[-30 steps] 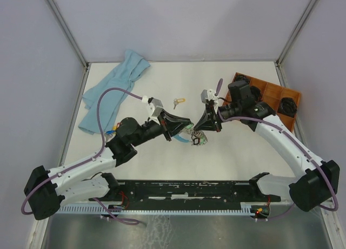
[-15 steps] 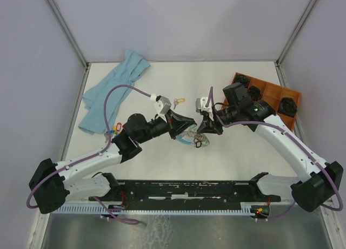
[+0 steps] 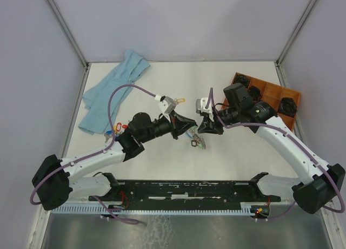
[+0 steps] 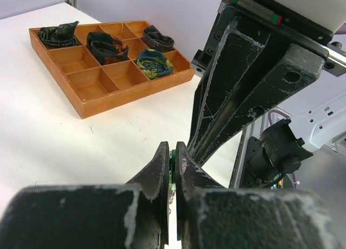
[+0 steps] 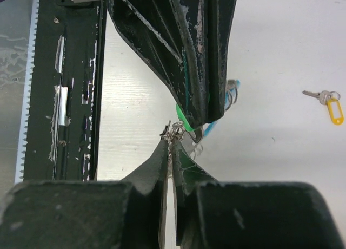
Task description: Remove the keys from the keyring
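We log one yellow-tagged key (image 5: 330, 107) loose; left gripper (image 4: 172, 151) clamps the keyring (image 3: 195, 141), right gripper (image 5: 168, 143) pinches its keys (image 5: 172, 131), most unremoved.

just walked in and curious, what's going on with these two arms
Both arms meet over the keyring. The left end effector is shut on a green part of it; the right end effector pinches the silver metal beside that. One yellow-tagged key lies loose on the table.

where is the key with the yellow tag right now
In the top view the yellow-tagged key lies loose on the table near the centre, just beyond the left claw, apart from the keyring.
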{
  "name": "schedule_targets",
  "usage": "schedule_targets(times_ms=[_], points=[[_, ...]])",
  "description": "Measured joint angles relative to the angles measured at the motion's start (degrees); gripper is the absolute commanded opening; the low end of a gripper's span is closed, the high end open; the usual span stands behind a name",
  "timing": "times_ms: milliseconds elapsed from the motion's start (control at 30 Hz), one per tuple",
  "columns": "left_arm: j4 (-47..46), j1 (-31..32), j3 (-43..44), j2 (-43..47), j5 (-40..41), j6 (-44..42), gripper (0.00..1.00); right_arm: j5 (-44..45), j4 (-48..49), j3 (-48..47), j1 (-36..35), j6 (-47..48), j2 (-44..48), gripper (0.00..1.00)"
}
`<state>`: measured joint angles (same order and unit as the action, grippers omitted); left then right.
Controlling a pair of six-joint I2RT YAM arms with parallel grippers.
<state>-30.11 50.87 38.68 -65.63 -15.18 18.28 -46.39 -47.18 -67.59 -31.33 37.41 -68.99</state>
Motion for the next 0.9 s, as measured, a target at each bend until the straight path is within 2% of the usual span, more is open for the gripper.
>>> schedule_targets(times_ms=[333,433,600,900], points=[[-1.3,0.0,-0.1,2.7,-0.2,0.0,0.03,-5.4,4.5,1.4,3.3,-3.6,0.4,0.41],[-1.8,0.0,-0.1,3.7,-0.4,0.0,0.03,-7.8,6.7,2.8,3.9,-5.3,0.4,0.46],[-2.5,0.0,-0.1,4.9,-0.4,0.0,0.03,-13.1,12.2,6.5,4.2,-9.0,0.4,0.46],[-3.5,0.0,-0.1,5.4,-0.4,0.0,0.03,-19.5,22.6,10.6,4.2,-17.6,0.2,0.35]])
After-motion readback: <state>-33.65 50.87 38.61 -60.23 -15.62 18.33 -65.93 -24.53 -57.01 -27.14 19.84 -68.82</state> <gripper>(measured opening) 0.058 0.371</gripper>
